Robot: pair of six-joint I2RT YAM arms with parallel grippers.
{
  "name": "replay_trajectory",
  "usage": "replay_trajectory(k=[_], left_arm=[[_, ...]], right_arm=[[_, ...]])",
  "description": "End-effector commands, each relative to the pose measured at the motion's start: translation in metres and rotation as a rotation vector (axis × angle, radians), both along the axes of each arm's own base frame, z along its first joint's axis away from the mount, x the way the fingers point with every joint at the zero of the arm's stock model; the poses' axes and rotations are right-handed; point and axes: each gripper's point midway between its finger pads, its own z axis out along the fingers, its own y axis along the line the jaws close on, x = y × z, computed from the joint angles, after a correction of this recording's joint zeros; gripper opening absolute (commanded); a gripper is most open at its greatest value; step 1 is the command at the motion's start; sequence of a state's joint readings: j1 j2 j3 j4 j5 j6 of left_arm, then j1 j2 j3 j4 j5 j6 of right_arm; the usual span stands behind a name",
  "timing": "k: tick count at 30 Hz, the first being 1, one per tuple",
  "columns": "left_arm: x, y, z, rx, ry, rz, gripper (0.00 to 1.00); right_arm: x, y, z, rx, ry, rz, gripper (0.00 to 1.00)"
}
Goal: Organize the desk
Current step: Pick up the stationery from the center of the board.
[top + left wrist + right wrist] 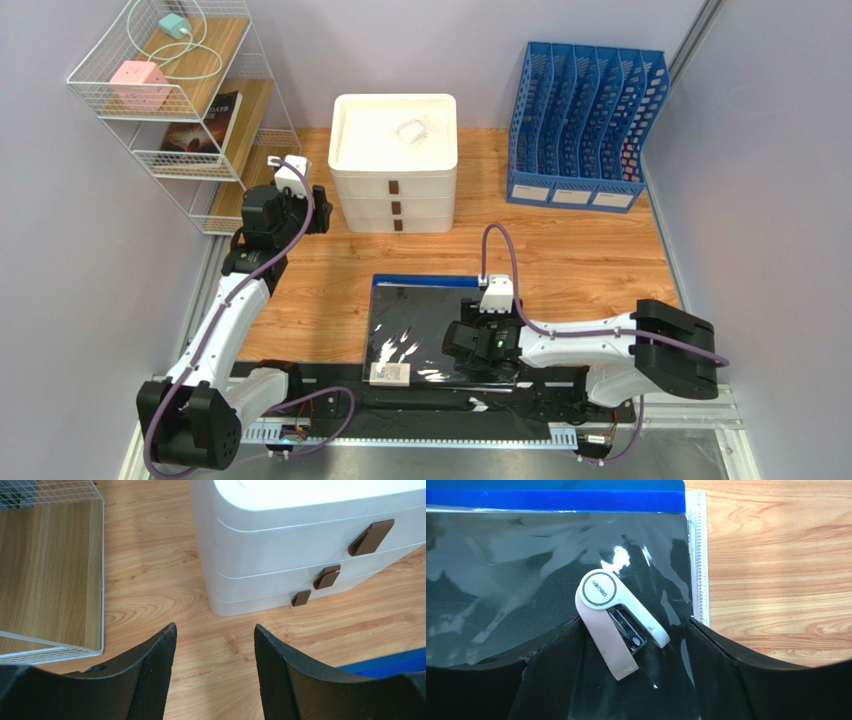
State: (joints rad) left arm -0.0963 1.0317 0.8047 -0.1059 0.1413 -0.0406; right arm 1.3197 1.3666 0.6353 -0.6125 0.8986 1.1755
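desk (580, 260): light orange-brown plank top, fills the middle of the overhead view, under both arms and the items below.
left claw (215, 630): spread wide, nothing between the fingers; hovers over bare wood between the wire shelf and the drawer unit.
right claw (633, 622): spread wide, low over the pouch, one finger on each side of the stapler; cannot tell whether either finger touches it.
stapler (601, 592): white and pale pink, on its side on the pouch, round hinge end away from the wrist, arms parted with metal showing between.
pouch (410, 310): dark glossy plastic sleeve, blue strip along the far edge, flat on the desk near the front, just ahead of the arm bases.
small white item (388, 373): on the pouch's near-left corner; too small to tell what.
drawer unit (394, 165): white, three drawers with brown tab handles, upright at the far middle of the desk; clear packet (412, 130) on top.
file holder (585, 130): blue, slotted, upright at the far right corner, well apart from the drawer unit.
wire shelf (175, 100): white, wooden boards, at the far left; pink cube (138, 85) on the top tier, book (205, 125) one tier down.
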Motion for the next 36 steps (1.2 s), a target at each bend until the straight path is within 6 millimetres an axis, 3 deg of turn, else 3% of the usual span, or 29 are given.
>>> replay_trajectory(k=[1,5,10,14,17,23,27,29,30,31,33,34,35,36], left_arm=[[0.004,0.002,0.018,-0.013,-0.059,0.013,0.64],[0.004,0.002,0.019,-0.013,-0.062,0.015,0.64],[0.003,0.003,0.019,-0.011,-0.062,0.016,0.64],[0.003,0.003,0.019,-0.011,-0.064,0.017,0.64],[0.003,0.004,0.018,-0.009,-0.061,0.026,0.64],[0.003,0.006,0.019,-0.006,-0.065,0.035,0.64],[0.004,0.007,0.021,-0.004,-0.071,0.039,0.64],[0.003,0.007,0.021,-0.005,-0.071,0.041,0.64],[0.003,0.007,0.022,-0.005,-0.072,0.041,0.64],[0.002,0.008,0.023,-0.006,-0.075,0.044,0.64],[0.002,0.009,0.024,-0.005,-0.077,0.049,0.64],[0.002,0.011,0.024,-0.005,-0.078,0.055,0.64],[0.002,0.011,0.026,-0.007,-0.084,0.057,0.64],[0.001,0.012,0.026,-0.006,-0.086,0.06,0.64]], right_arm=[[0.012,0.014,0.003,0.05,-0.063,-0.036,0.72],[0.015,0.018,0.003,0.027,-0.072,-0.031,0.62],[0.017,0.022,0.002,0.012,-0.074,-0.027,0.6],[0.017,0.028,0.007,0.025,-0.072,-0.017,0.36],[0.017,0.033,0.017,0.024,-0.075,0.003,0.31],[0.024,0.056,0.068,0.054,-0.121,0.067,0.32],[0.032,0.077,0.111,0.075,-0.17,0.126,0.34],[0.041,0.092,0.141,0.103,-0.203,0.144,0.36],[0.048,0.097,0.151,0.078,-0.215,0.165,0.36],[0.055,0.107,0.173,0.107,-0.235,0.173,0.37],[0.07,0.12,0.188,0.098,-0.235,0.211,0.36],[0.079,0.13,0.213,0.143,-0.258,0.219,0.37],[0.084,0.142,0.212,0.149,-0.243,0.245,0.36],[0.099,0.14,0.218,0.132,-0.247,0.244,0.36]])
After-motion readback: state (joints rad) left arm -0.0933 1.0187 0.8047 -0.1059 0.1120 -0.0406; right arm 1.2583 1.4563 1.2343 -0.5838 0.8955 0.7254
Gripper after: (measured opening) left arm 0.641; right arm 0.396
